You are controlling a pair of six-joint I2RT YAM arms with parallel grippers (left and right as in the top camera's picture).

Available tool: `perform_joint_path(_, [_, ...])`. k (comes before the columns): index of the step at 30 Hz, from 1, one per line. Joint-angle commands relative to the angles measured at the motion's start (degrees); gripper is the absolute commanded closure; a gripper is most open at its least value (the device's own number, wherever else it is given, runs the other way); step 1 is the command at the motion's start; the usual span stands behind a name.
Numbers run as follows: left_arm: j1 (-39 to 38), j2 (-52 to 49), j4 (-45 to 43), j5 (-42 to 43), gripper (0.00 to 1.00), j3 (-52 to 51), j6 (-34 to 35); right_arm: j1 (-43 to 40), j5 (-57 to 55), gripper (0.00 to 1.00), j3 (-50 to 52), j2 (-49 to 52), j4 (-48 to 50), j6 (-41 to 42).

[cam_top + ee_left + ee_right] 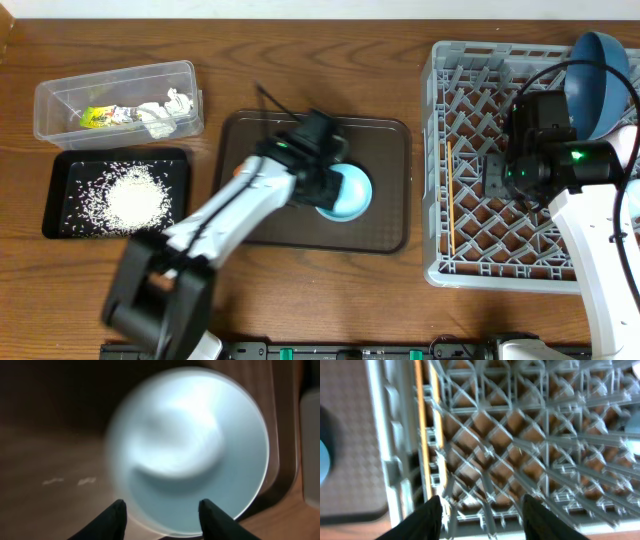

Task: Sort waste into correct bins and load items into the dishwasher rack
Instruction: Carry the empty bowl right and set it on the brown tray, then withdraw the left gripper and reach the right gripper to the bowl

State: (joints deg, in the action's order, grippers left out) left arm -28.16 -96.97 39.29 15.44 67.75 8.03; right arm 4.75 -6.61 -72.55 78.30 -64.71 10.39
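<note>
Wooden table (300,80), both grippers spread: one at the bowl, one over the rack.

At the right edge the grey dishwasher rack (490,275) is set, with the dark-blue dish (600,80) stood on edge in its far right corner and the wooden chopsticks (450,190) laid along its left wall. The right gripper (481,500) is held above the lattice, fingers apart and nothing between them; the chopsticks (422,435) are seen off to their left. On the brown serving tray (390,200) at mid-table the pale-teal bowl (195,450) is placed, its near rim framed between the parted fingers of the left gripper (161,505); contact cannot be told through the blur. At far left, the wrapper (100,117) and crumpled paper (170,108) are held in the clear tub (60,100), and rice (135,195) is spread in the black tray (50,200).
</note>
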Motion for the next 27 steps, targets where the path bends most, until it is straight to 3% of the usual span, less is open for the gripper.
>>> perform_joint_path(1, [8.4, 8.9, 2.8, -1.6, 0.44, 0.7, 0.2, 1.5, 9.2, 0.45, 0.2, 0.0, 6.6, -0.2])
perform_joint_path(5, [18.5, 14.3, 6.6, -1.6, 0.3, 0.7, 0.2, 6.6, 18.5, 0.37, 0.2, 0.4, 17.9, -0.2])
perform_joint_path(10, [30.0, 16.1, 11.1, -1.6, 0.26, 0.7, 2.7, 15.1, 18.6, 0.32, 0.2, 4.2, 26.4, -0.2])
perform_joint_path(14, [35.9, 15.6, 13.0, -1.5, 0.21, 0.7, 6.0, 20.1, 18.6, 0.34, 0.2, 10.2, 28.6, -0.2])
perform_joint_path(18, [38.2, 15.6, 13.4, -1.6, 0.18, 0.7, 6.1, 23.1, 18.1, 0.43, 0.2, 16.4, 29.2, 0.2])
perform_joint_path(27, [38.4, 15.6, 13.4, -1.6, 0.17, 0.7, 6.1, 26.0, 15.8, 0.47, 0.2, 26.9, 28.4, 3.3])
